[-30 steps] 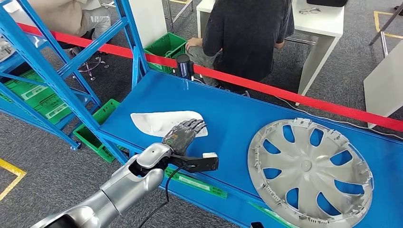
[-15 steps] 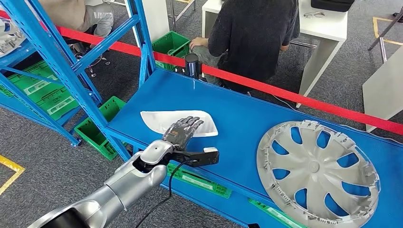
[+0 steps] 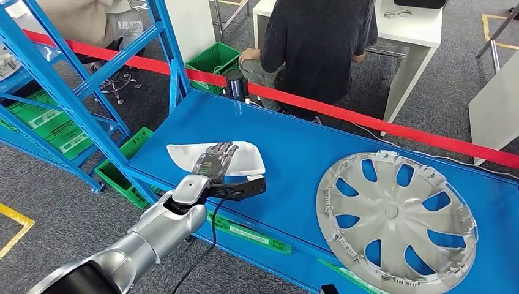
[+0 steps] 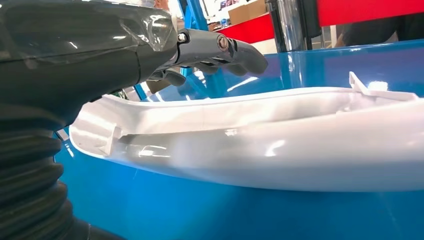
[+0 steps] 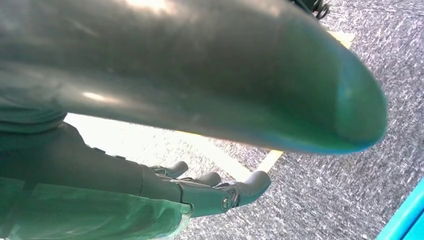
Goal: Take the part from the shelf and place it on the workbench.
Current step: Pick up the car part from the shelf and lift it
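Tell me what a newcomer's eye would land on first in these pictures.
First, the big silver wheel cover lying flat at the right end of the bright blue workbench. Next, the white part near the bench's left end, with the left hand stretched over it. Behind runs a red barrier tape, with a seated person beyond.

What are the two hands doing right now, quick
Left hand: fingers spread flat above the white part on the workbench; holding nothing.
Right hand: hanging over the floor, fingers held open, empty.

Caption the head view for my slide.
Left hand rests over the white part on the blue workbench, beside a silver hubcap.
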Robot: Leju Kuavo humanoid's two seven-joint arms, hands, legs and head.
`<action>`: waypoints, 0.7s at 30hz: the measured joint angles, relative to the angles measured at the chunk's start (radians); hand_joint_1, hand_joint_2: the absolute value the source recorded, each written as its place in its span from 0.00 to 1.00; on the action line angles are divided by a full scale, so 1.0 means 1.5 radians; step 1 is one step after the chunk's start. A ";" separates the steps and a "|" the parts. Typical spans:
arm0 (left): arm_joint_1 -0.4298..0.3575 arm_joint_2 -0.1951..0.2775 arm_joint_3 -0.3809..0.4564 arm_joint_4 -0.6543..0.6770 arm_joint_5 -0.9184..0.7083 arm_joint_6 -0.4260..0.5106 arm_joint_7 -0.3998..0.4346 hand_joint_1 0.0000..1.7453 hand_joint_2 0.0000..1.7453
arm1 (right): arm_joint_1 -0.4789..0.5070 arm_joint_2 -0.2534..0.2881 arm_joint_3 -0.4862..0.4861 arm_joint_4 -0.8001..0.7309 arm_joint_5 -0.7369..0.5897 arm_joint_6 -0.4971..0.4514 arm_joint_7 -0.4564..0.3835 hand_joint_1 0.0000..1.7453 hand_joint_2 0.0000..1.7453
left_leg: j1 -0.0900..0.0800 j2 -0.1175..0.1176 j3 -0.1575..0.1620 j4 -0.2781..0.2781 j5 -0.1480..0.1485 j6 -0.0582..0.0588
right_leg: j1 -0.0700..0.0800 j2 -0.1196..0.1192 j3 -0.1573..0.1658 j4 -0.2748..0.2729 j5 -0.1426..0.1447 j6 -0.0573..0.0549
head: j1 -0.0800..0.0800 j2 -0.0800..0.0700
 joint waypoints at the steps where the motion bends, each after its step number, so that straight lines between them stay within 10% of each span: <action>1: -0.002 0.000 0.001 0.001 0.000 0.000 0.000 0.00 1.00 | 0.000 0.000 0.000 0.000 0.000 0.000 0.000 0.00 0.00 | -0.002 0.000 0.026 -0.052 0.024 0.007 | 0.001 0.001 0.001 0.000 0.000 0.000 | 0.000 0.000; 4: -0.006 -0.001 0.002 0.004 0.000 0.000 0.000 0.00 1.00 | 0.000 0.003 0.000 0.000 0.000 0.000 0.000 0.00 0.00 | -0.008 0.002 0.076 -0.152 0.052 0.024 | 0.004 0.002 0.000 -0.001 0.002 0.003 | 0.001 0.000; 8: -0.008 -0.003 0.003 0.007 0.000 0.000 0.000 0.00 1.00 | -0.001 0.006 0.000 0.000 0.000 0.000 0.001 0.00 0.00 | -0.009 0.004 0.085 -0.173 0.064 0.033 | 0.004 -0.001 -0.006 0.005 -0.001 0.011 | 0.001 0.000; 13: -0.005 -0.007 0.002 0.013 -0.001 0.000 0.000 0.00 1.00 | 0.001 0.004 0.000 0.001 0.000 -0.001 0.002 0.00 0.00 | -0.007 0.005 0.088 -0.184 0.074 0.037 | 0.002 -0.002 -0.087 0.178 -0.070 0.012 | 0.003 0.000; 17: -0.007 -0.009 0.003 0.016 -0.011 0.002 0.005 0.00 1.00 | 0.000 0.001 0.000 0.001 0.000 -0.001 0.002 0.00 0.00 | -0.006 0.001 0.087 -0.173 0.067 0.027 | -0.005 -0.004 -0.023 0.056 -0.019 0.037 | 0.004 0.000; 21: -0.010 -0.010 0.009 0.023 -0.026 0.007 0.015 0.00 1.00 | -0.001 0.001 0.000 0.001 0.002 -0.002 0.003 0.00 0.00 | -0.009 0.000 0.078 -0.159 0.060 0.015 | -0.003 -0.002 0.002 0.004 -0.006 0.019 | 0.002 0.000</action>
